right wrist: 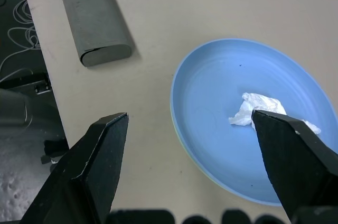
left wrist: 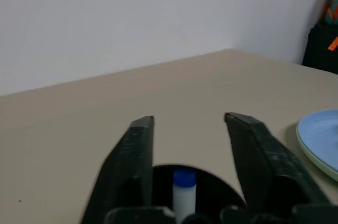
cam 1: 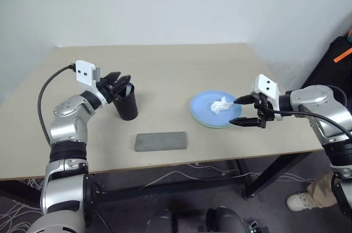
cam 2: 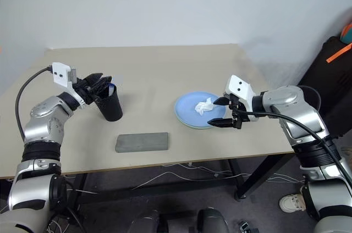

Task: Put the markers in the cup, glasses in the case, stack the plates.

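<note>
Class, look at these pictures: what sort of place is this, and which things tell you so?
Probably a lab or test room, not a home: a plain beige table against a bare white wall, with loose cables trailing on the floor beneath it.

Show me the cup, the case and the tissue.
cup (cam 1: 127, 107), left eye view, its black side wall.
case (cam 1: 161, 141), left eye view, middle of its grey top.
tissue (right wrist: 254, 109), right wrist view, crumpled white middle, lying on the blue plate.
</note>
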`<move>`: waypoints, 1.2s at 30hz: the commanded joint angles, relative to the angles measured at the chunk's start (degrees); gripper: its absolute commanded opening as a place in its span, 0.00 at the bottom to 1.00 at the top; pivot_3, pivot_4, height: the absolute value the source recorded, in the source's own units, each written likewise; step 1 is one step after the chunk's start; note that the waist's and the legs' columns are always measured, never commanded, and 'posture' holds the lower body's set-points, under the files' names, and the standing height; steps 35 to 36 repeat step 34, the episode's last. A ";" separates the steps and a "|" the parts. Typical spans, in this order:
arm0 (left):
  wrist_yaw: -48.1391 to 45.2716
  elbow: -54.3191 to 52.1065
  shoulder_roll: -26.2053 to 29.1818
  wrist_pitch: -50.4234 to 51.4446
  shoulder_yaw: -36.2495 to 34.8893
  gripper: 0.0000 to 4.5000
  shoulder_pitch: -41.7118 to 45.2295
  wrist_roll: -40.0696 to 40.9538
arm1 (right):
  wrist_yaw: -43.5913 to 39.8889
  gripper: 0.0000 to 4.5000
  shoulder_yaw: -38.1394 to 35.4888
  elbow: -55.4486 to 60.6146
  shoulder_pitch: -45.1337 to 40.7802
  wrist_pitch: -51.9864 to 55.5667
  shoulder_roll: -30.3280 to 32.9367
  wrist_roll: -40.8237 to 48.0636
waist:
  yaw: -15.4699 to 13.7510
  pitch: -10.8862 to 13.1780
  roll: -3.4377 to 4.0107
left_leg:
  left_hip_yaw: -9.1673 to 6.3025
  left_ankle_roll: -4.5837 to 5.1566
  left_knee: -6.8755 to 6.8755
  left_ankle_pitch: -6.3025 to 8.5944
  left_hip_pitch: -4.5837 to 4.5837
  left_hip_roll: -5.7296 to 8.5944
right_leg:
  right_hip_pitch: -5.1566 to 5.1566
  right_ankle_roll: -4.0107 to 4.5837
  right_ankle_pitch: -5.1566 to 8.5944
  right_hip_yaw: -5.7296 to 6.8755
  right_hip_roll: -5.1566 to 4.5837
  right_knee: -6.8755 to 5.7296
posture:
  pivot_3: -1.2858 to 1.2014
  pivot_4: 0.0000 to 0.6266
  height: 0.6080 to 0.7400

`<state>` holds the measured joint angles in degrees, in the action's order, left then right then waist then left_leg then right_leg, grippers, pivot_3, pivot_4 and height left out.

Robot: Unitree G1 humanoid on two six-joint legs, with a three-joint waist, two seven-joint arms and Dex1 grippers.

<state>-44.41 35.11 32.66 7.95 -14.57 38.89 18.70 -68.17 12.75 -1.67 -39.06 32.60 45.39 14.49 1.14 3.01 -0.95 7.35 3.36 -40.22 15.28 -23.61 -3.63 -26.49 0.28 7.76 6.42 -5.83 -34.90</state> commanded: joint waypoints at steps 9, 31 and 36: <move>-0.04 -4.84 2.52 0.30 -1.71 0.99 -0.30 1.48 | -0.16 0.90 -2.06 0.26 -1.87 -1.11 0.49 0.10 | 0.01 0.00 0.00 | 0.00 0.00 0.00 0.00 0.00 0.00 | -0.01 0.00 0.00 0.00 0.00 0.00 | 0.52 0.00 0.98; -14.10 -42.90 19.83 29.17 -25.56 0.99 -41.57 20.81 | 1.91 0.90 -12.14 1.76 6.52 1.71 5.87 3.34 | -0.25 0.14 0.44 | 0.09 -0.07 0.16 0.05 0.00 -0.44 | -0.33 0.04 0.03 0.01 -0.17 0.09 | 0.52 0.00 0.98; -12.25 -45.69 18.35 31.21 -26.28 0.99 -43.83 22.28 | 2.31 0.90 -10.97 3.76 7.62 2.53 4.87 3.67 | -0.05 0.14 0.44 | 0.12 -0.12 0.25 0.04 0.00 -0.50 | -0.40 0.05 0.03 0.01 -0.09 0.07 | 0.52 0.00 0.98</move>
